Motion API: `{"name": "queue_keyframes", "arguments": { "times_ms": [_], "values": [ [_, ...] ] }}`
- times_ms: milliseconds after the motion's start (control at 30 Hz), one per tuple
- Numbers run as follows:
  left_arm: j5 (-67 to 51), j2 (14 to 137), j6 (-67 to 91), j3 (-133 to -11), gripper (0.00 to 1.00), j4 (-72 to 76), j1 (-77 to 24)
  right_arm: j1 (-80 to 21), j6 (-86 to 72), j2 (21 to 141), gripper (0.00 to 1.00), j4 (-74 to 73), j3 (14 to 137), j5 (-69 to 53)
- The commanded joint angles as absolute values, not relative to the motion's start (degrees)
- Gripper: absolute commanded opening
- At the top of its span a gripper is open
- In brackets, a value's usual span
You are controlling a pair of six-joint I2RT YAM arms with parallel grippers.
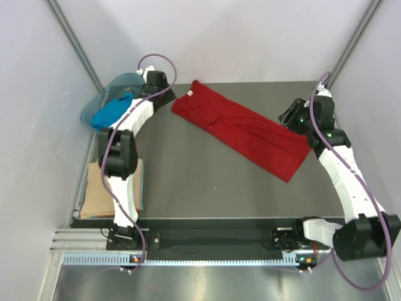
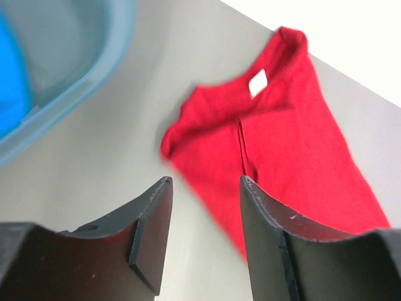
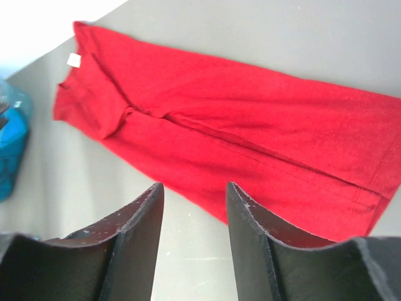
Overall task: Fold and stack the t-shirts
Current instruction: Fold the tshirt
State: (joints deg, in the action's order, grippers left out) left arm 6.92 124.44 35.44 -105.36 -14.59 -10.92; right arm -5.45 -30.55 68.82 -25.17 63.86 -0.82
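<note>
**A:** Where is the red t-shirt [image 1: 241, 132] lying?

**B:** Flat on the table as a long strip. From the top view its collar points to eleven o'clock and its hem to four o'clock. The blue t-shirt [image 1: 113, 113] sits in the basin [image 1: 100, 100] at ten o'clock, and the tan t-shirt [image 1: 97, 188] lies at eight.

**A:** What about the grippers?

**B:** The left gripper [image 2: 203, 182] hangs just off the collar end, jaws apart with nothing between them. The right gripper [image 3: 191, 188] is the same, near the hem.

**A:** How will it handle?

**B:** I'd say light and limp, so it will sag wherever it isn't held. Pinch every layer at the end corners: the hem on the right, and the shoulder beside the neck label [image 2: 257, 82] on the left. That view is blurred, so the ridge there is possibly a tucked sleeve.
</note>
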Motion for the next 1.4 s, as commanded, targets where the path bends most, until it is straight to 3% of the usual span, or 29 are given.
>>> {"name": "queue_keyframes", "arguments": {
  "times_ms": [0, 200, 333, 467, 767, 1133, 1367],
  "values": [
    [10.55, 109.27, 36.64, -98.19, 0.52, -16.34, -12.39, -4.92, -29.36, 63.99, 0.46, -28.91, 65.3, -2.37],
    [9.75, 94.85, 41.04, -80.53, 0.5, -15.74, -23.97, -4.92, -30.23, 58.1, 0.61, -34.09, 69.34, -3.87],
    [6.52, 90.27, 50.17, -67.72, 0.46, -8.3, -33.73, -4.92, -29.36, 54.33, 0.63, -39.01, 71.98, -3.08],
    [9.56, 91.39, 64.38, -62.41, 0.45, -0.73, -45.84, -4.92, -29.0, 48.88, 0.64, -41.39, 74.0, -2.99],
    [15.82, 104.58, 82.61, -67.67, 0.45, 10.19, -60.1, -4.92, -28.74, 42.28, 0.66, -44.3, 74.44, -0.53],
    [10.81, 121.81, 88.68, -80.41, 0.42, 15.38, -64.42, -5.01, -28.74, 39.9, 0.67, -47.2, 76.55, -1.49],
    [12.75, 125.59, 88.07, -85.33, 0.48, 9.5, -66.18, -4.92, -28.3, 39.55, 0.67, -47.11, 75.06, -1.32]
  ]
}}
